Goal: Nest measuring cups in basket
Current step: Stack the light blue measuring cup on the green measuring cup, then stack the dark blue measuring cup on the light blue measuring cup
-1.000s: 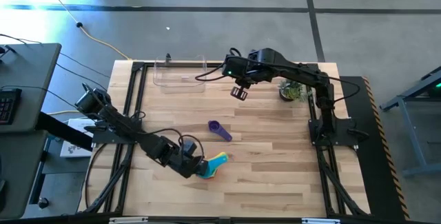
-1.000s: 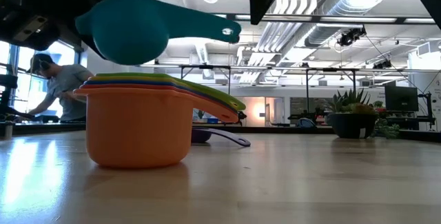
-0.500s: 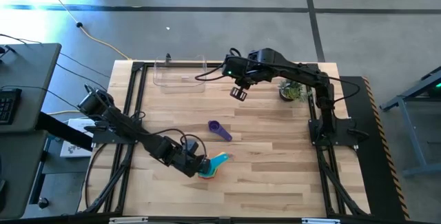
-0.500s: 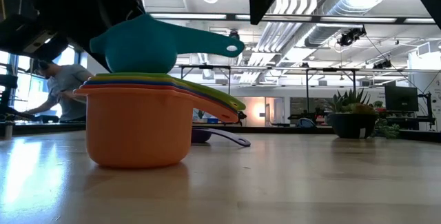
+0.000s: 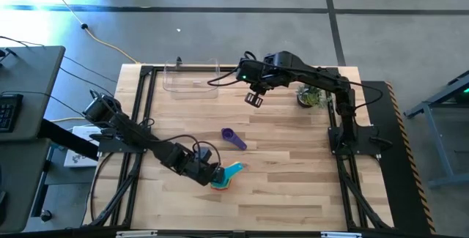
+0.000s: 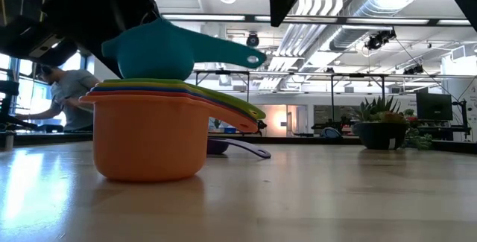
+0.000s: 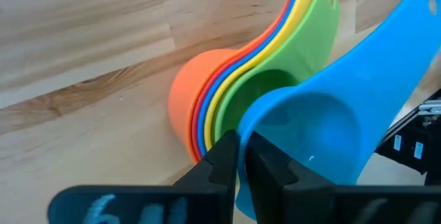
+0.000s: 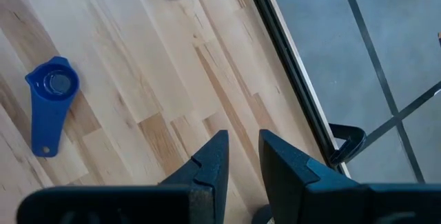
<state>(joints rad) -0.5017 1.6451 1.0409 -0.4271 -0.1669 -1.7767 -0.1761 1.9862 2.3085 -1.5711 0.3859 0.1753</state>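
My left gripper (image 5: pixel 210 173) is shut on a teal measuring cup (image 6: pixel 156 48) whose bowl sits in the top of a nested stack (image 6: pixel 149 130). The stack stands on its orange bottom cup near the table's front, with blue, yellow and green cups showing above it (image 7: pixel 227 93). A purple cup (image 5: pixel 234 138) lies alone on the table at mid-table. The clear basket (image 5: pixel 192 77) stands at the far edge. My right gripper (image 5: pixel 254 97) hovers above the table right of the basket, a little open and empty. My left gripper pinches the teal cup's rim (image 7: pixel 241 148) on the side opposite its handle. One finger (image 7: pixel 269 165) is inside the bowl and the other (image 7: pixel 219 160) outside. The fingers come slanting down from the table's left. The cup's bowl sits in the green cup and its handle (image 6: pixel 231 48) sticks out sideways.
A small potted plant (image 5: pixel 311 97) stands at the far right by the right arm's base. Black frame rails (image 5: pixel 141 121) run along the table's sides. Bare wood lies between the stack and the basket, apart from the purple cup.
My left gripper has gone down with the teal cup and a little toward the table's right. The cup was clear above the stack and now has its bowl sunk into the green top cup. The stack has stayed where it was.
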